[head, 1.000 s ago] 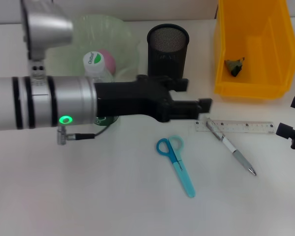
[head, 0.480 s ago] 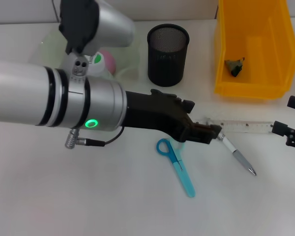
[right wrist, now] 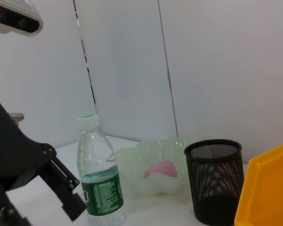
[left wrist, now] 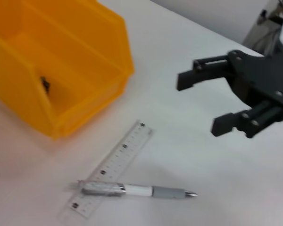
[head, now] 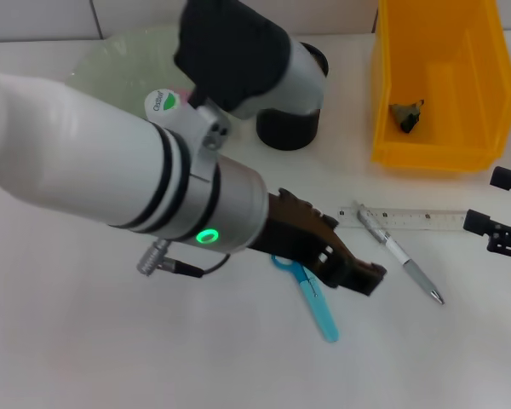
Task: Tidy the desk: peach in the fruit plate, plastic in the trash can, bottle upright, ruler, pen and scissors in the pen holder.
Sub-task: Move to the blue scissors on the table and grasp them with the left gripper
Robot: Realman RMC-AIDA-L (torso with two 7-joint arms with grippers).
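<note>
Left gripper (head: 358,274) has dropped over the scissors (head: 311,294), hiding their handles; its opening unclear.

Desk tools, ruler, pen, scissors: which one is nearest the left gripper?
The blue-handled scissors: they lie right beside the left gripper, whereas the clear ruler and silver pen lie farther off.

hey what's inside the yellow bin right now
One small dark crumpled scrap lies on the floor of the yellow bin, near its left wall. The rest of the visible floor is bare. In the head view the top edge cuts off the bin's far end, so that part is unseen.
</note>
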